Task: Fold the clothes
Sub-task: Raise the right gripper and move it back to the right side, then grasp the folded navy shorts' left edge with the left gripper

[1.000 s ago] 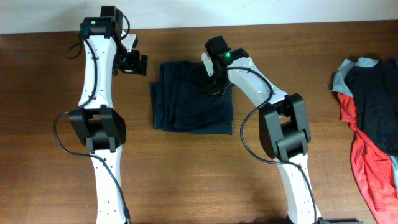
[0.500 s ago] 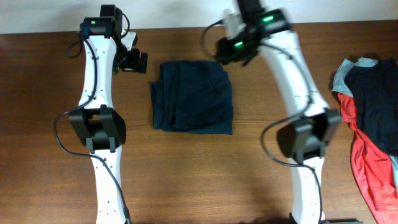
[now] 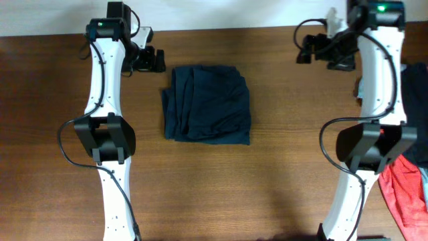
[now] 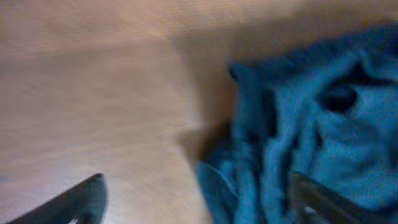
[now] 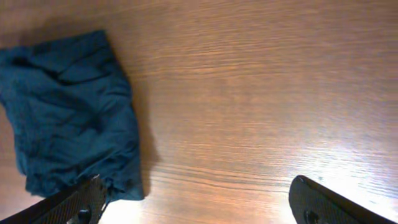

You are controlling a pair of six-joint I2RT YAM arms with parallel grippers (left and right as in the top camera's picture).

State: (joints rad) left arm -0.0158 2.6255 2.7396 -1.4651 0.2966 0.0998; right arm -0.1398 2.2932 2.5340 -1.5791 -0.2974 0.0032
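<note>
The clothes, a pair of dark navy shorts (image 3: 207, 104), lie folded into a rough square at the table's back middle. My left gripper (image 3: 150, 60) hovers just off their back left corner, open, with nothing between its fingers. In the left wrist view the shorts (image 4: 311, 124) fill the right half, and one finger (image 4: 323, 202) hangs over the cloth. My right gripper (image 3: 321, 52) is well to the right of the shorts at the back, open and empty. The right wrist view shows the shorts (image 5: 68, 106) at the left, beyond its spread fingers (image 5: 329, 202).
A heap of other garments lies at the table's right edge, a navy top (image 3: 411, 87) over red cloth (image 3: 401, 194), partly behind my right arm. Bare brown wood (image 3: 221, 194) runs in front of the shorts. The table's back edge passes close behind both grippers.
My right gripper has let go of the shorts, opened, and swung up and far to the right. The left gripper has shifted slightly. The shorts stay folded in place.
</note>
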